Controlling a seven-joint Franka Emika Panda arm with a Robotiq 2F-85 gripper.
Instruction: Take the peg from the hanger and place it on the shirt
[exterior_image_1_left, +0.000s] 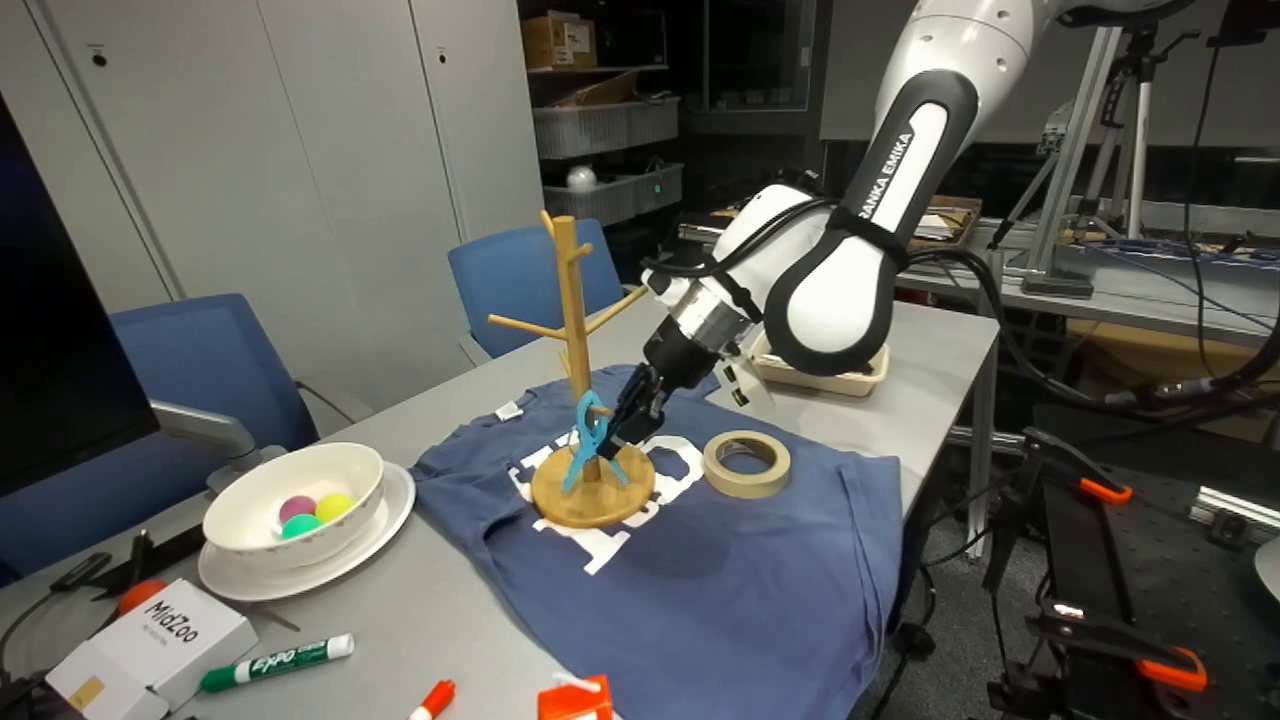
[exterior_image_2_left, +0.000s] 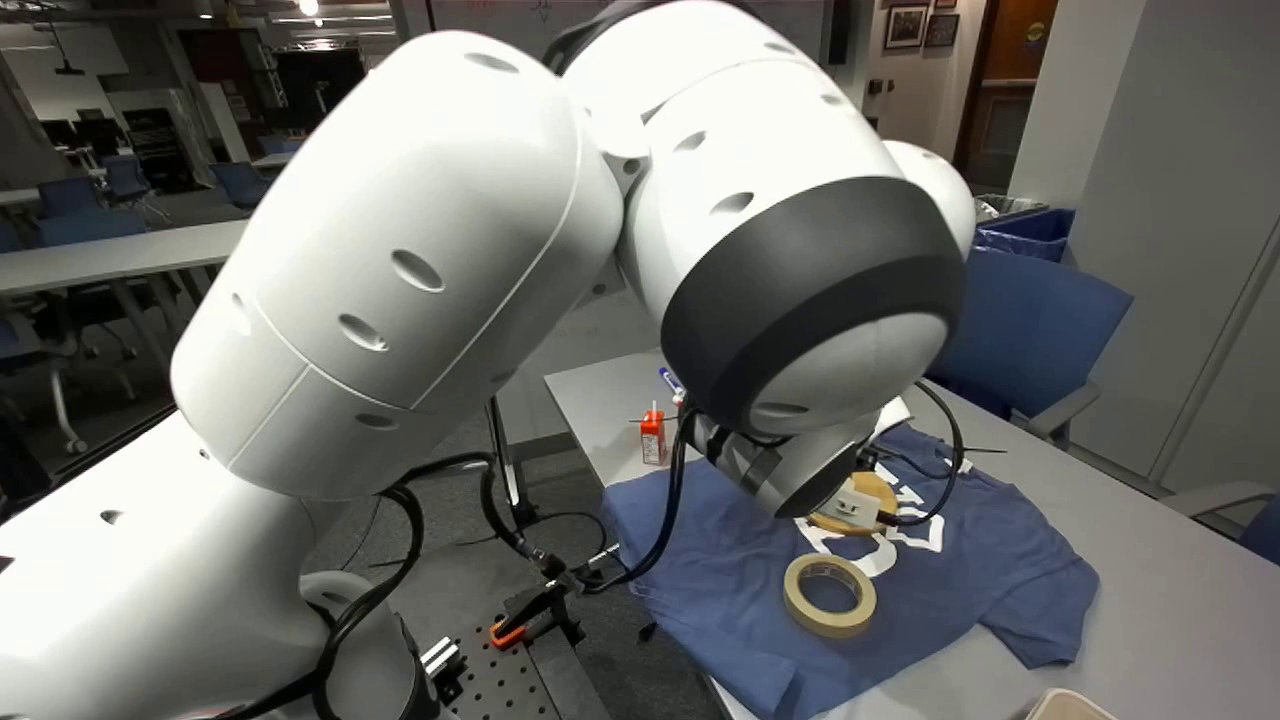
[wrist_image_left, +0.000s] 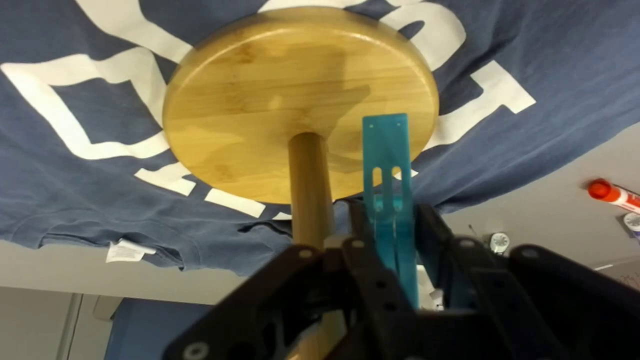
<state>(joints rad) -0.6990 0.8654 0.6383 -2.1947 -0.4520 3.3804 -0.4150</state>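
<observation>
The peg (exterior_image_1_left: 583, 452) is light blue and hangs on a low side arm of the wooden hanger (exterior_image_1_left: 573, 300), above its disc base. In the wrist view the peg (wrist_image_left: 386, 140) stands beside the hanger's pole (wrist_image_left: 311, 190). My gripper (wrist_image_left: 392, 212) has a finger close against each side of the peg and appears shut on it. In an exterior view the gripper (exterior_image_1_left: 612, 450) reaches the peg from the arm's side. The hanger stands on the navy shirt (exterior_image_1_left: 720, 590), which lies flat. In an exterior view the arm hides the peg and most of the hanger (exterior_image_2_left: 875, 492).
A tape roll (exterior_image_1_left: 746, 464) lies on the shirt beside the hanger. A bowl (exterior_image_1_left: 295, 510) with small balls stands on a plate. A green marker (exterior_image_1_left: 278, 662), a white box (exterior_image_1_left: 155, 650) and a red carton (exterior_image_1_left: 575, 698) are near the table's edge. A beige tray (exterior_image_1_left: 820, 370) is behind the arm.
</observation>
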